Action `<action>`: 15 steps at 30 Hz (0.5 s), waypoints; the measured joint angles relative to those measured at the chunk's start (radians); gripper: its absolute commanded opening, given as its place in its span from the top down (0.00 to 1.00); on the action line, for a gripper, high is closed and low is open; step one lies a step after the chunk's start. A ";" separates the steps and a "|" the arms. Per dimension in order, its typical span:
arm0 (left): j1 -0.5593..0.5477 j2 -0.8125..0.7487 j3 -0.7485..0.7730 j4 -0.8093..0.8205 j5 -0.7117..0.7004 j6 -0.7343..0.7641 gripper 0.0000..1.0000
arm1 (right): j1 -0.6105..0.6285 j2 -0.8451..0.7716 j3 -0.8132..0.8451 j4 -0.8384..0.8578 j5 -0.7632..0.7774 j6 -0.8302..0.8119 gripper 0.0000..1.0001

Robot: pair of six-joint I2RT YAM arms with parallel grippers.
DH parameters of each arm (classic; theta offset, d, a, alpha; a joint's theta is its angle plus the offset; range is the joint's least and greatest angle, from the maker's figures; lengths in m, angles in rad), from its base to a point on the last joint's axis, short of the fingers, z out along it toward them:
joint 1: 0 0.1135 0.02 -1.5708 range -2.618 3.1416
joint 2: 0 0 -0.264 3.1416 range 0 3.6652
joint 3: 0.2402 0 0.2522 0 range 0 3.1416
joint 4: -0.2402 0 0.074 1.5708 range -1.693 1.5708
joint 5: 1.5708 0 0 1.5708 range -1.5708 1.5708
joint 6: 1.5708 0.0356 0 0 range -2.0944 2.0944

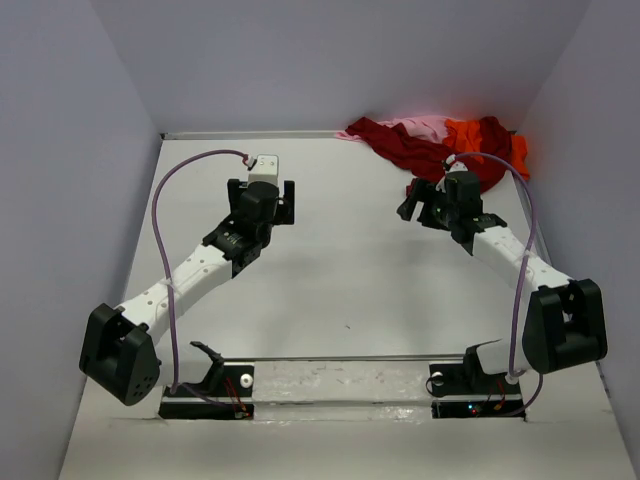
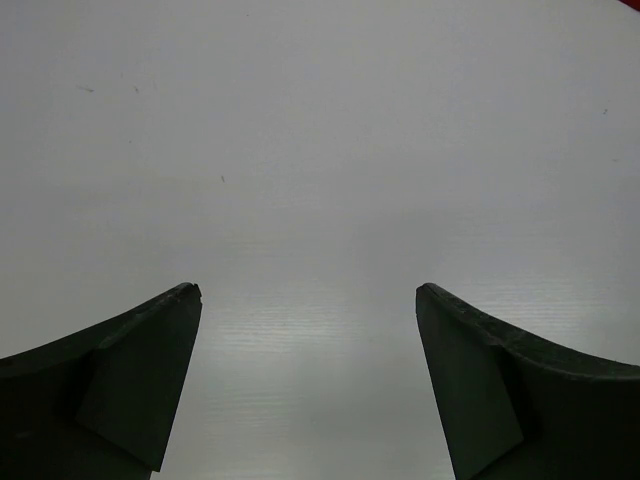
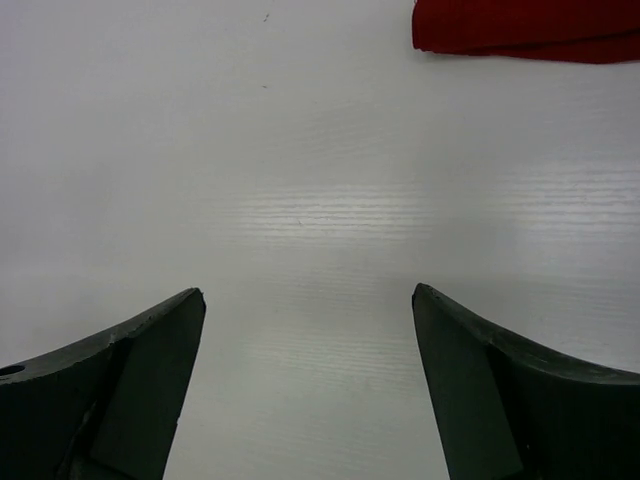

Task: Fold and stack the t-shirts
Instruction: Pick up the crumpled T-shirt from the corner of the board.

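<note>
Right now both my arms are reached out over the white counter (image 1: 340,270), each bent like a folded wing. The left elbow sits low and wide at the near left edge, and the forearm runs up and inward to the wrist over the left middle of the counter. The right arm mirrors it: elbow out at the near right edge, forearm slanting up and inward toward the far right corner. My left claw (image 2: 308,292) is spread wide and grips nothing; between its two dark fingers (image 2: 130,370) I see only bare counter. My right claw (image 3: 308,292) is spread just as wide and is equally empty, with bare counter between its tips. The three shirts lie in one crumpled heap in the far right corner, against the back wall (image 1: 330,60). The dark red t-shirt (image 1: 405,148) sprawls furthest left, the pale pink t-shirt (image 1: 425,127) is bunched behind it, and the orange t-shirt (image 1: 470,135) lies to the right. My right claw hovers near that heap without touching it, and an edge of dark red cloth shows ahead of it, to the right. My left claw is well apart from the heap.
</note>
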 measured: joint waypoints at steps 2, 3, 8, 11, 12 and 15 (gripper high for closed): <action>0.000 0.000 0.000 -0.002 0.000 0.000 0.01 | 0.001 0.000 0.000 0.000 0.000 0.000 0.09; 0.000 0.000 0.000 -0.003 0.000 0.000 0.01 | 0.001 0.000 0.000 0.000 -0.001 0.000 0.09; 0.000 -0.002 0.000 -0.004 -0.009 0.000 0.01 | 0.001 0.006 0.000 0.010 0.006 0.000 0.10; 0.000 -0.013 0.000 -0.007 -0.013 0.000 0.01 | 0.002 0.074 0.048 -0.019 0.074 0.003 0.10; 0.000 -0.021 0.000 -0.008 -0.016 0.000 0.01 | 0.002 0.115 0.079 -0.033 0.096 0.003 0.10; 0.000 -0.035 0.000 -0.009 -0.017 0.000 0.01 | 0.005 0.283 0.225 -0.104 0.213 0.023 0.11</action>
